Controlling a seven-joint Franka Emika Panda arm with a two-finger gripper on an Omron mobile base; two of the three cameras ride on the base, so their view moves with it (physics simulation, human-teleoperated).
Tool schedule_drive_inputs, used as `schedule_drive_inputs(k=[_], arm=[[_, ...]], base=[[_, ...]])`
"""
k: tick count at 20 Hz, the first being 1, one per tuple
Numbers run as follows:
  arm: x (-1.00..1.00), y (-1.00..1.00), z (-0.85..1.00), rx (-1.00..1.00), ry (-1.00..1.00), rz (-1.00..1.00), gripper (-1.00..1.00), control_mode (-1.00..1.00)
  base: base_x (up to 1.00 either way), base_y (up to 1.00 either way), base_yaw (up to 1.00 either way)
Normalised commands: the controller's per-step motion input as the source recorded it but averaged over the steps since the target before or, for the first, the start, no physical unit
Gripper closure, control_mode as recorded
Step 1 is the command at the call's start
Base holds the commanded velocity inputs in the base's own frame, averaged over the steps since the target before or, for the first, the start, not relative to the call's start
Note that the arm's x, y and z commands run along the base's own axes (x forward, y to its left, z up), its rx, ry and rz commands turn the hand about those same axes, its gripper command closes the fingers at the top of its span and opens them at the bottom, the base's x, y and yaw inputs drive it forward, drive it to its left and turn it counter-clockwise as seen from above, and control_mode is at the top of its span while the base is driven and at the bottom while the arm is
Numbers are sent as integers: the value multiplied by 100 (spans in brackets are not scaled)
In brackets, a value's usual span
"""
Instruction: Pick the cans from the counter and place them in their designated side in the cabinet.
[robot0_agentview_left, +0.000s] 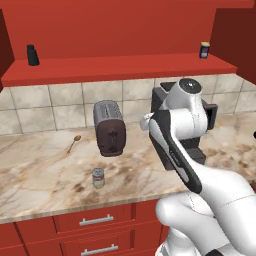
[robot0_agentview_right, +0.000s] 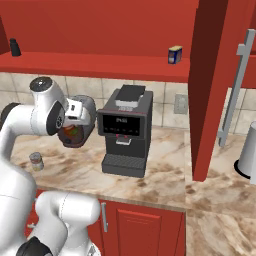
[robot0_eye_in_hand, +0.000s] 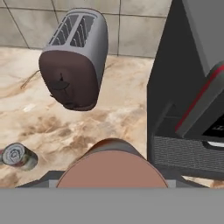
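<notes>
Claw (robot0_eye_in_hand: 113, 181) was closed round dark red cylindrical tin (robot0_eye_in_hand: 113, 165), raised above beige veined marble table (robot0_agentview_left: 45, 170) beside black coffee machine (robot0_agentview_right: 125, 131). Silvery pale-labelled tin (robot0_agentview_left: 98, 178) stood on table. Neither tin on glossy red cabinet shelf (robot0_agentview_left: 120, 67); both placements remained.

The light is even and fairly bright, with no clear source. Shadows are faint; none shows under the toaster (robot0_agentview_left: 109, 128) on the surface (robot0_agentview_left: 45, 170). The arm's white shell shows gentle highlights. The renders look slightly soft and low in detail, without edge distortion.
</notes>
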Motion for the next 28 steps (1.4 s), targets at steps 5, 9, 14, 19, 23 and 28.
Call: schedule_drive_inputs(k=[5,9,14,19,23,28], arm=[[-28,-14,41,-6,-16,0,100,-100],[-14,-19,30,-7,-20,0,100,-100],[-5,-25,28,-5,-21,0,100,-100],[-9,-28,43,-1,-17,0,100,-100],[0,-23,50,0,-8,0,100,-100],[0,-25,51,0,-2,0,100,-100]], base=[[0,0,0],[0,0,0],[0,0,0],[0,0,0],[0,0,0],[0,0,0]])
